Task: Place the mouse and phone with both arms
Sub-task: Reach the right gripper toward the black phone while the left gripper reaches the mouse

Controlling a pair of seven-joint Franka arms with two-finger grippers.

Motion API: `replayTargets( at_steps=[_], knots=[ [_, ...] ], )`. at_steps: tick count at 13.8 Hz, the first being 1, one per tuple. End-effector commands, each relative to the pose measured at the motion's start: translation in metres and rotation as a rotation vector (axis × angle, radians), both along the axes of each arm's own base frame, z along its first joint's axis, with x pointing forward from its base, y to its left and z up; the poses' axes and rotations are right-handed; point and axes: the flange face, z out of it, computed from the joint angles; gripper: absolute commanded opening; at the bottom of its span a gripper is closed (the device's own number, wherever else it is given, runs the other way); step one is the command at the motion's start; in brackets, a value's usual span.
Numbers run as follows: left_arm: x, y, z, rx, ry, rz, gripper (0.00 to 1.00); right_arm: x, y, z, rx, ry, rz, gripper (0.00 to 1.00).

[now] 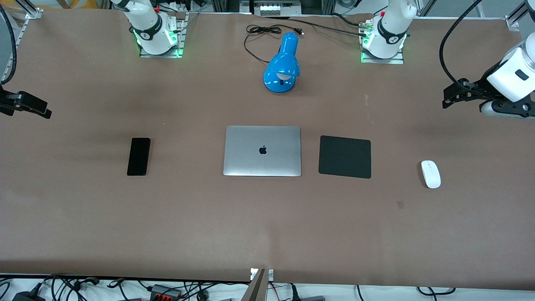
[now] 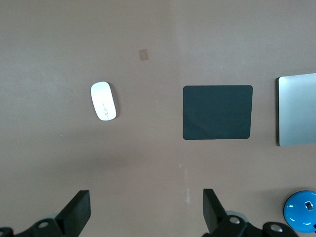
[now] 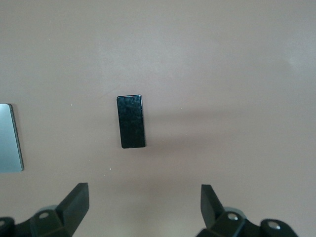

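Mouse (image 1: 430, 174) lies flat on table (image 1: 83, 217), untouched, w/ left gripper (image 1: 449, 98) up in the air over bare table at the left arm's end, fingers (image 2: 76, 213) spread wide, holding nothing. From that gripper outward: mouse is near, lower in front view; black pad (image 1: 345, 156) sits beside mouse toward table's middle, well apart from it; closed silver laptop (image 1: 262, 151) just beside pad.

Right gripper (image 1: 44, 112) hangs over the right arm's end, fingers (image 3: 74, 202) also wide apart, empty. Phone (image 1: 138, 156) lies flat, face dark, near that gripper, between it & laptop. Blue lamp (image 1: 282, 65) w/ black cord stands farther from front camera than laptop, between both bases.
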Motion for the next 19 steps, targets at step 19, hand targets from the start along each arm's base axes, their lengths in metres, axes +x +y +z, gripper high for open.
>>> replayTargets(
  at_steps=[19],
  knots=[
    [0.056,0.053,-0.089,0.021,0.166,0.064,1.00,0.087,0.056,-0.262,0.056,0.168,0.068,1.00]
  ],
)
